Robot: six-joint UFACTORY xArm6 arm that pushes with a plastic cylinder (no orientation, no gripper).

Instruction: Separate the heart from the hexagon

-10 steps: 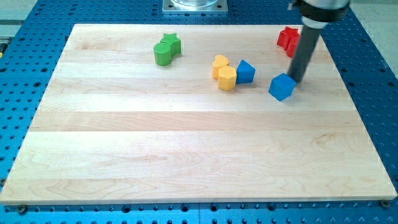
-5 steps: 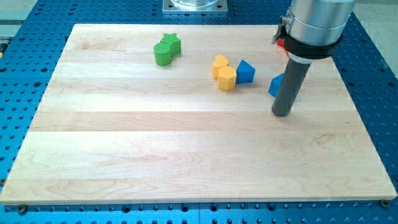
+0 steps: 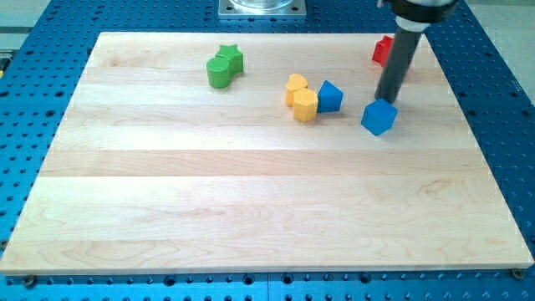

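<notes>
Worktop: pale wooden board on a blue perforated base; its near half carries no blocks.
Blue cube: nearest block, toward the view's right, resting on the worktop, well apart from the yellow pair.
My tip: at the end of a dark rod that slants down from the view's top right; it sits just beyond the blue cube's far edge, touching or almost touching it, I cannot tell which.
Fingers: there are none on this arm, only the rod, so nothing is gripped or clasped.
Hexagon: yellow, near the board's middle, slightly toward the view's top; the nearer of the yellow pair.
Heart: yellow, just behind the hexagon and to its left, pressed against it.
Blue block: wedge-like shape, touching the hexagon on its right side; the tip is to its right, apart from it.
Green cylinder: toward the view's top left, touching the green star.
Green star: just behind and right of the cylinder.
Red blocks: at the far right edge, partly hidden by the rod; shapes unclear.
</notes>
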